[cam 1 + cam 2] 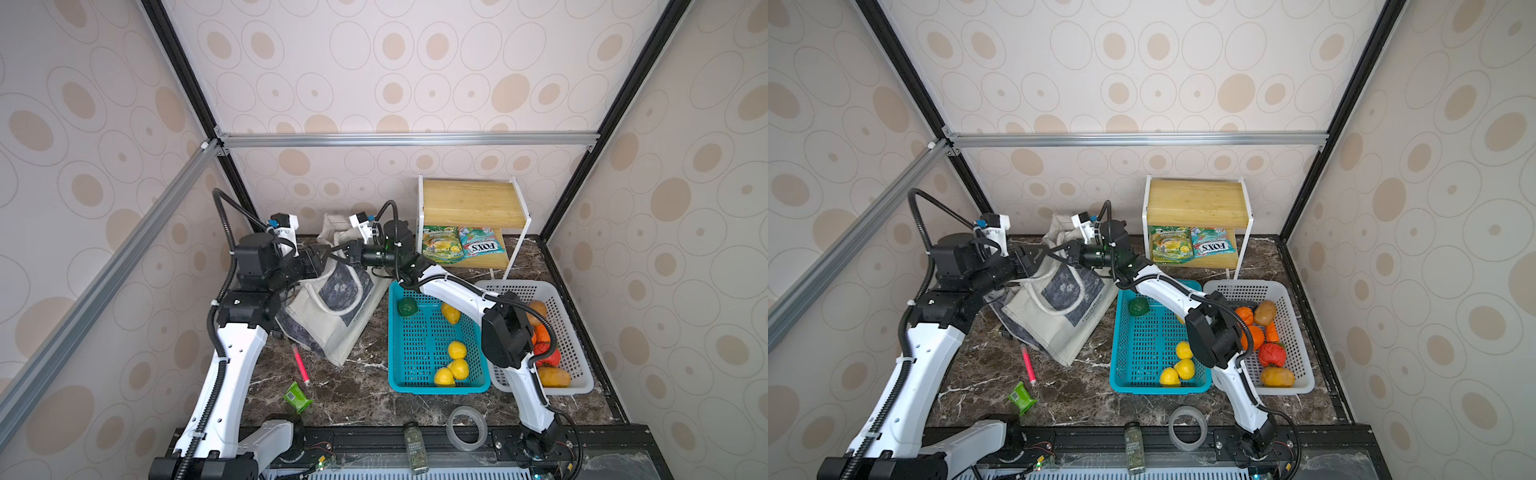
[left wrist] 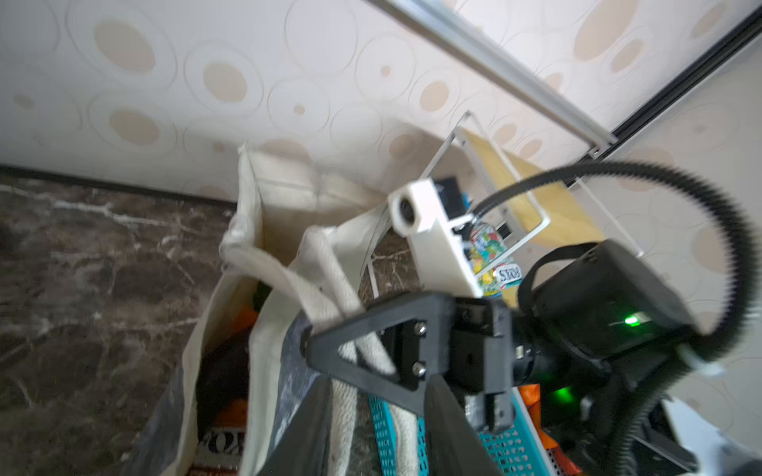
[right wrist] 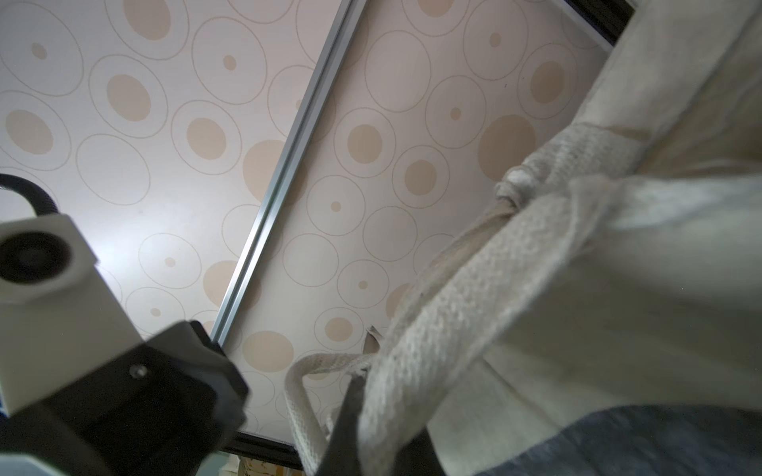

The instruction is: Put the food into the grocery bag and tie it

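Right pincer [image 2: 309, 346] is pinched on the white strap handle [image 2: 325, 288] of the grocery bag [image 1: 332, 307], just above the bag's mouth. The left pincer [image 1: 319, 257] meets it almost tip to tip. Its fingers stand apart, with a run of strap loose between them and teal mesh showing through the gap.

On the dark marbled desk [image 1: 365, 399] the bag slumps at the back left of centre, one side hidden under the left arm. Inside it, the left wrist view shows orange shapes and a printed packet [image 2: 222, 443] cut off by the frame; the rest is dark and blurred.

A bamboo shelf rack [image 1: 473, 203] stands against the back wall, its top shelf hiding the far ends of two candy packets [image 1: 461, 247]. The teal basket [image 1: 415, 374] sits just beside the white basket [image 1: 582, 374], which lies close to the desk's right edge. The right arm crosses both, covering part of the orange, red and brown toy produce [image 1: 1271, 353]. Yellow toy lemons [image 1: 457, 351] and a green toy [image 1: 406, 306] lie in the teal one.

Open desk lies in front, holding only a tape roll [image 1: 466, 428], a spice jar [image 1: 415, 446] at the front edge, a pink pen [image 1: 300, 363] and a green wrapper [image 1: 297, 397].
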`<control>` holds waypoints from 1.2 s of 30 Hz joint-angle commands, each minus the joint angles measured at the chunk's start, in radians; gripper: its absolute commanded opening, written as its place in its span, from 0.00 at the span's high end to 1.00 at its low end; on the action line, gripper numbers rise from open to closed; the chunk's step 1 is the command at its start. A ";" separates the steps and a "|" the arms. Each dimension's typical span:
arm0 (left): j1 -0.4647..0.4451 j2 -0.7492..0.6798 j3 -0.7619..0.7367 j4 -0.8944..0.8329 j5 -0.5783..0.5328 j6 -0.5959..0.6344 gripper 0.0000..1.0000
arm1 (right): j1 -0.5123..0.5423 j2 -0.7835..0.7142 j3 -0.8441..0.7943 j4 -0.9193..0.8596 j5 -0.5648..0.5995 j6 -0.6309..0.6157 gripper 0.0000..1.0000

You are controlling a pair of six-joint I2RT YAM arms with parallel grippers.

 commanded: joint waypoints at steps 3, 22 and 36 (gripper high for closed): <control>0.054 0.128 0.133 -0.093 0.080 0.192 0.72 | -0.034 -0.044 0.007 0.016 -0.079 -0.034 0.99; -0.104 0.284 0.062 -0.322 0.161 0.472 0.70 | -0.065 -0.041 0.151 -0.157 -0.177 -0.144 0.92; -0.108 0.208 -0.093 0.096 0.554 0.225 0.54 | -0.073 -0.095 0.148 -0.460 0.029 -0.274 0.50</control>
